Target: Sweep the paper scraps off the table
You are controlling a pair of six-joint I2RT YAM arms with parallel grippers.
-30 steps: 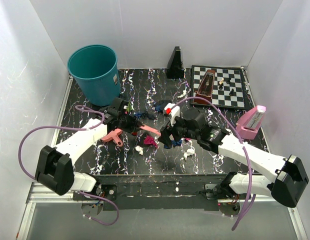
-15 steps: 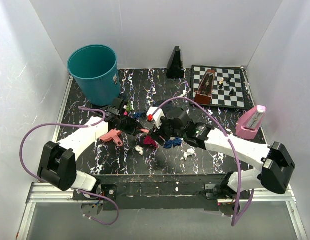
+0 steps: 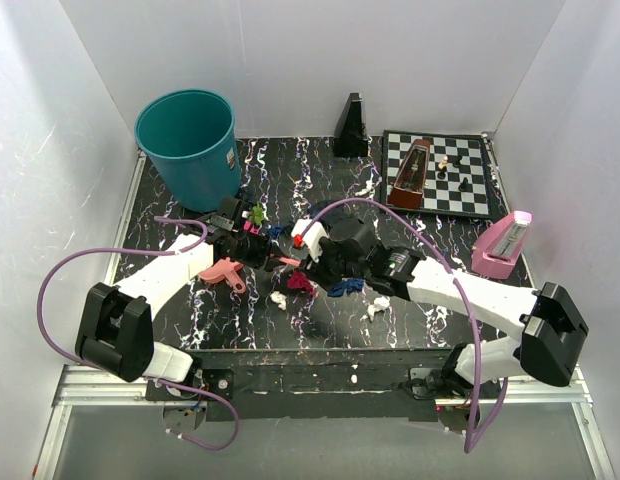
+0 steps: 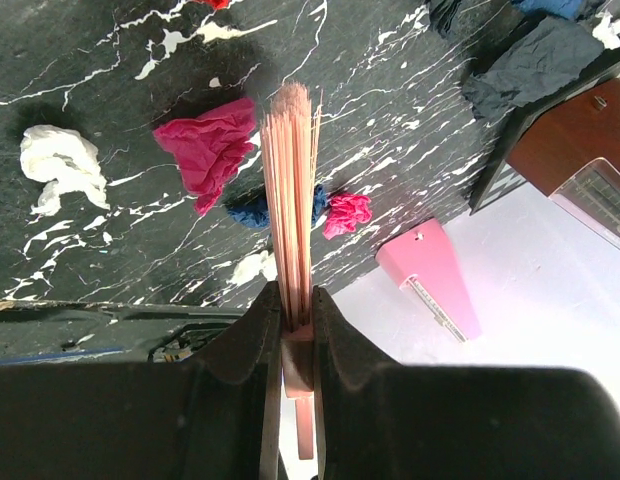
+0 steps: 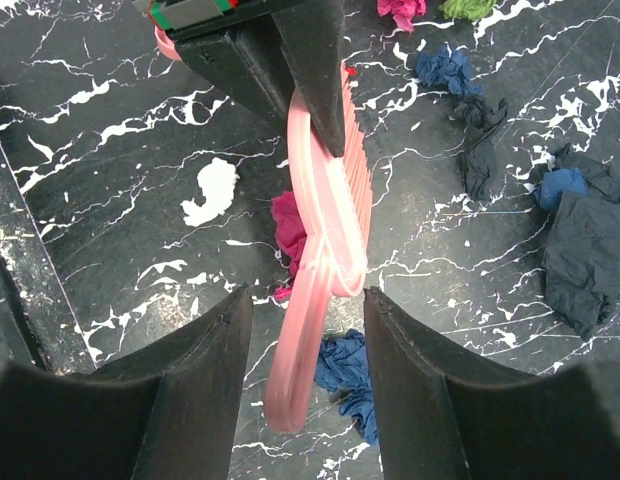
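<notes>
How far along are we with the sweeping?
Nothing looks cleared: paper scraps lie scattered across the table. In hand: the left tool clamps the pink brush, the right tool open around its handle. Remaining: every scrap, and the pink dustpan lies unused.

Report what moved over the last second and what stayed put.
The right gripper moved slightly left toward the left gripper. Its open jaws now straddle the handle of the pink brush without gripping it. The left gripper barely shifted and is shut on the brush. The pink dustpan, teal bin and paper scraps stayed where they were.
</notes>
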